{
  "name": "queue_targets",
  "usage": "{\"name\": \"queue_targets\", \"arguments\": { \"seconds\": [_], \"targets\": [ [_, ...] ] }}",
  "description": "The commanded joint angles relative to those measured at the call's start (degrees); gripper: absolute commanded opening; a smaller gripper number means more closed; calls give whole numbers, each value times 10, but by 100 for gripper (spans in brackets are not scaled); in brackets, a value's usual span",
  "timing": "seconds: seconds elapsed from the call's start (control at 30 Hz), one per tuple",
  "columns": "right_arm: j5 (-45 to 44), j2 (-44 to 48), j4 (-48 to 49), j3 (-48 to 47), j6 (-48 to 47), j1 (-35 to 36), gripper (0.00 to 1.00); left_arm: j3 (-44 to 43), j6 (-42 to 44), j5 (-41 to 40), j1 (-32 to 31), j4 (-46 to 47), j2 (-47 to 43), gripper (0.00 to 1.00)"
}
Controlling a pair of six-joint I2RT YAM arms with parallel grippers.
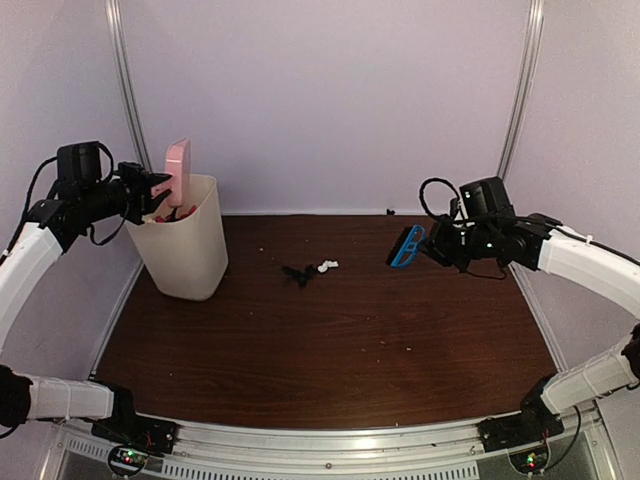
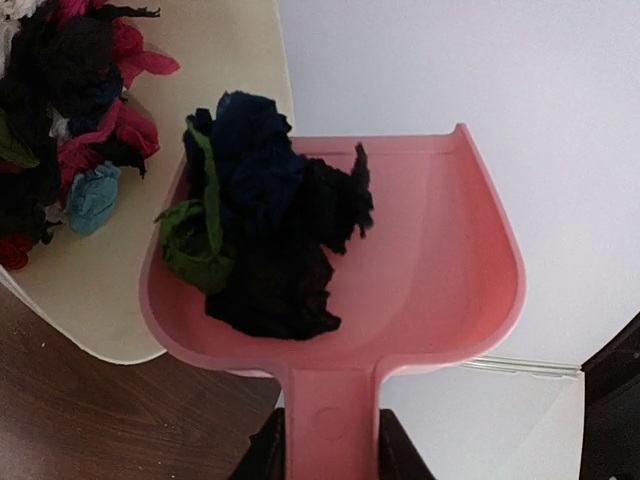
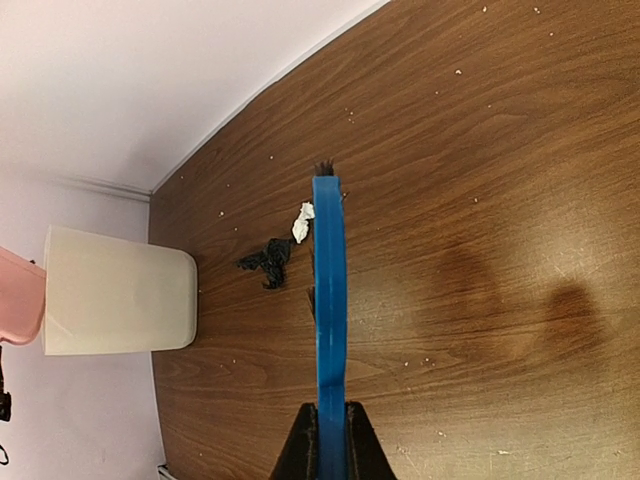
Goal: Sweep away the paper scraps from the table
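Lighting even, soft, with a violet cast. Glare on the front rail (image 1: 350, 442). Two blurred shadows on the table (image 3: 500, 150). Top view bows at edges.

Left hand (image 1: 160, 189) high, far left, jaws gripping; right hand (image 1: 428, 245) lower, far right, jaws clamped.
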State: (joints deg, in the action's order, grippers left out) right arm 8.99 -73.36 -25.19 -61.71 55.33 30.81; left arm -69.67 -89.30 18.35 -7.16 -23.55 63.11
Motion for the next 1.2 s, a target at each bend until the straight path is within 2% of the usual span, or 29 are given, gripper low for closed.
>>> {"name": "queue_targets", "arguments": {
  "seconds": [0.0,0.33,0.63,0.77,1.0,1.17],
  "targets": [
    [-13,24,-12,6,1,-3,0,21,-91,12,13,55,-25,0],
    [-6,43,-27,11,7,-3,0,70,-212,40,15,122,-34,0],
    [-6,53,-39,1,7,-4,0,74,-277,19,14,149,-50,0],
    [3,43,-34,-16,14,-3,0,37,-205,8,15,128,-42,0],
    [64,-10,65,-38,89,1,0,-80,32,28,15,28,12,0],
    [78,-94,77,-119,101,13,0,-159,175,45,14,-44,47,0]
  ]
}}
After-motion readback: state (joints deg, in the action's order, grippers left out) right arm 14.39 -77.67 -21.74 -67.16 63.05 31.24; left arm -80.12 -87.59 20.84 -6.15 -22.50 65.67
